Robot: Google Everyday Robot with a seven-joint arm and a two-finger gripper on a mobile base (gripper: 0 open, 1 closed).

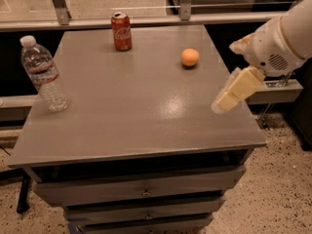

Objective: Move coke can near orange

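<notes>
Red coke can (121,31) hugs the far table (136,111) edge; orange (190,57) well apart; end effector (222,103) above right edge, state unclear.

my arm (287,33) is a bulky, rounded white shell with a thin tan seam ringing it and a small round grille of fine slots low on the wrist housing. my gripper (222,101), over the right edge of the table (136,116), is a pale cream-yellow block, blunt and boxy, with a paler tip.
</notes>
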